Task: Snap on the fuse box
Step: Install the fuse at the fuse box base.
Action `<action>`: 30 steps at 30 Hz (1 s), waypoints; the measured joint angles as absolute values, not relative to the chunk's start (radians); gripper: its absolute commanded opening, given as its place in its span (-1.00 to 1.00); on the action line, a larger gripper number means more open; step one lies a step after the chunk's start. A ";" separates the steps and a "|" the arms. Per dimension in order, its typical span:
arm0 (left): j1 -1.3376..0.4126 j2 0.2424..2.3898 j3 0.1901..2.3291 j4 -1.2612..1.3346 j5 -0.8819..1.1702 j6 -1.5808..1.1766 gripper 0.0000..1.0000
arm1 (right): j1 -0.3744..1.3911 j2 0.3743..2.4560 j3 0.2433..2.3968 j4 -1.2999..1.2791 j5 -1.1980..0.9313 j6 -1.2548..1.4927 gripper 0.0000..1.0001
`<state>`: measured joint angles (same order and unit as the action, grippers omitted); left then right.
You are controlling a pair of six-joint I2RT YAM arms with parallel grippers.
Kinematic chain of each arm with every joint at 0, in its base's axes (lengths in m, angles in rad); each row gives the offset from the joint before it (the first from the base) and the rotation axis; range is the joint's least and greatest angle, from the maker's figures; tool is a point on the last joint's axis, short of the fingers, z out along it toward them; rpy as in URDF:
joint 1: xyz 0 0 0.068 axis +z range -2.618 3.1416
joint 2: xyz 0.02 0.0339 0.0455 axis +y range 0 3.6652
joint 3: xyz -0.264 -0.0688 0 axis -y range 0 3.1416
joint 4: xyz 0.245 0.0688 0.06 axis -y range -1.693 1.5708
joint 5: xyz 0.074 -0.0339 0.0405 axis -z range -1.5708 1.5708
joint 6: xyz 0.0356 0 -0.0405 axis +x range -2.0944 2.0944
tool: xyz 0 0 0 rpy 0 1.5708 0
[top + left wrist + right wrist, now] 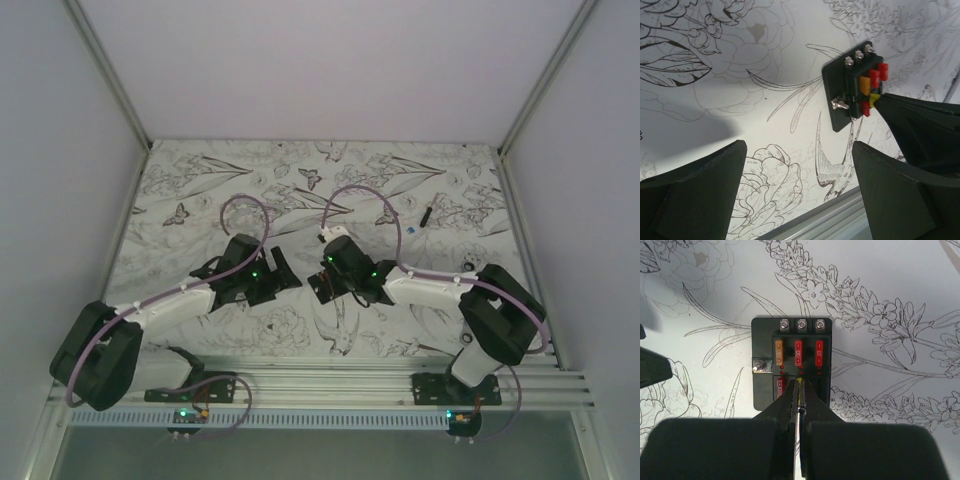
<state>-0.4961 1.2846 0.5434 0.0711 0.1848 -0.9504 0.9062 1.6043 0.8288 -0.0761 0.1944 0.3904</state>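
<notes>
The fuse box (pixel 762 347) is a black square box lying flat on the flower-print mat, with an orange fuse and several red fuses in its face. My right gripper (pixel 799 385) is shut on a small yellow fuse (pixel 799 382), its tips over the box's lower middle slot. In the left wrist view the box (pixel 840 112) lies at upper right, with the right gripper's fingers (pixel 910 120) on it. My left gripper (pixel 799 147) is open and empty, just left of the box. In the top view both grippers (pixel 262 280) (pixel 335 278) meet mid-table and hide the box.
A short thin black bar (pixel 424 215) and a tiny blue piece (pixel 412 228) lie at the back right of the mat. An aluminium rail (pixel 330 385) runs along the near edge. White walls close in the sides and back.
</notes>
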 measured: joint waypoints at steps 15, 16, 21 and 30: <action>-0.468 1.210 0.530 0.060 0.185 -0.942 0.86 | 0.907 1.649 0.954 -0.254 0.204 0.350 -0.58; -0.466 1.208 0.530 0.058 0.186 -0.941 0.86 | 0.907 1.649 0.962 -0.275 0.204 0.348 -0.53; -0.456 1.196 0.529 0.045 0.186 -0.925 0.89 | 0.907 1.652 1.022 -0.411 0.202 0.329 -0.45; -0.430 1.166 0.527 0.017 0.189 -0.892 0.92 | 0.906 1.696 1.103 -0.522 0.166 0.329 -0.44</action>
<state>-0.4297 1.1660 0.5270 0.0174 0.1890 -0.8925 0.9062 1.6962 1.1027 -0.5224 0.1661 0.3290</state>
